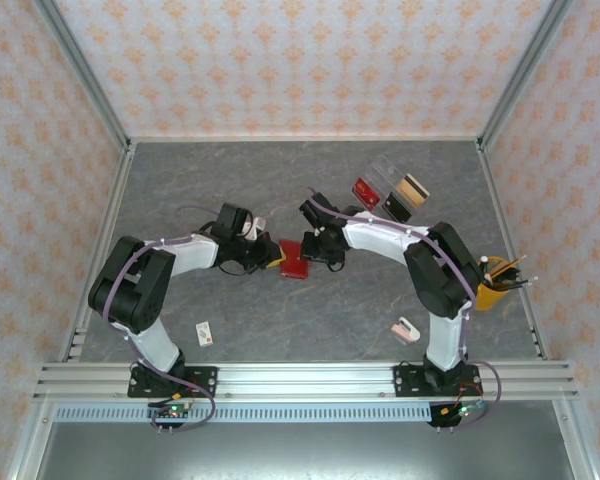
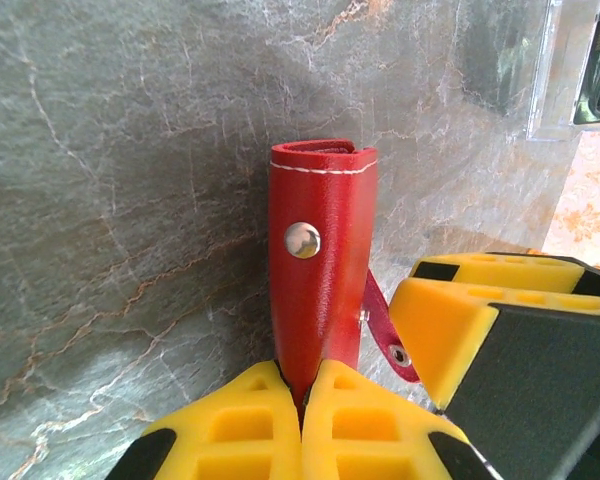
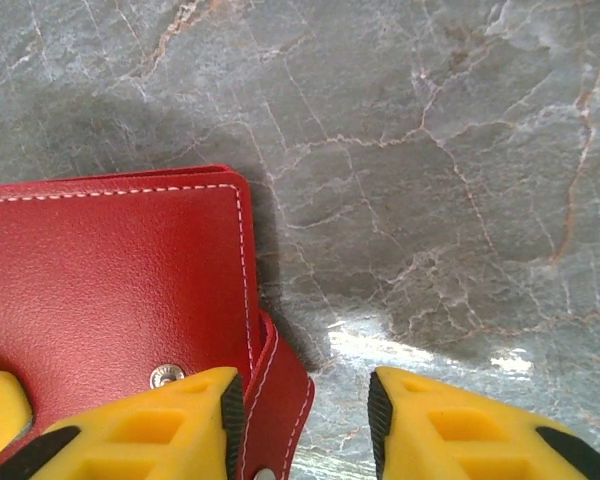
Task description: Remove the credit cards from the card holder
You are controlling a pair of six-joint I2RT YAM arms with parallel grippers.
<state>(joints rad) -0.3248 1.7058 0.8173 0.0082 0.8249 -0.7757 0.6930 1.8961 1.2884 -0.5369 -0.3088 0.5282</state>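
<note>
We see the card holder (image 1: 294, 262) at mid-table, well apart from every wall. Our left gripper (image 2: 302, 388) is pressed together on its near edge, pinching the red leather. The holder reaches away from those fingers, its folded, white-stitched end farthest from them and a metal snap (image 2: 302, 240) on its face. Whether it lies flat or tilted we cannot tell.

A small snap strap (image 2: 385, 330) hangs loose at its right side, just beside one yellow finger of the right gripper (image 3: 305, 405). That gripper's jaws stand spread. One finger sits over the holder's stitched corner by the snap and the other over bare table (image 3: 460, 180), with the strap's edge in the gap and nothing clamped. Beyond the holder's stitched edge the marble lies open on that side.

From above, a tan card (image 1: 413, 187) lies by the clear tray (image 1: 385, 168) toward the far right, well apart from the holder. Whether it is in the tray or just beside it we cannot tell.
</note>
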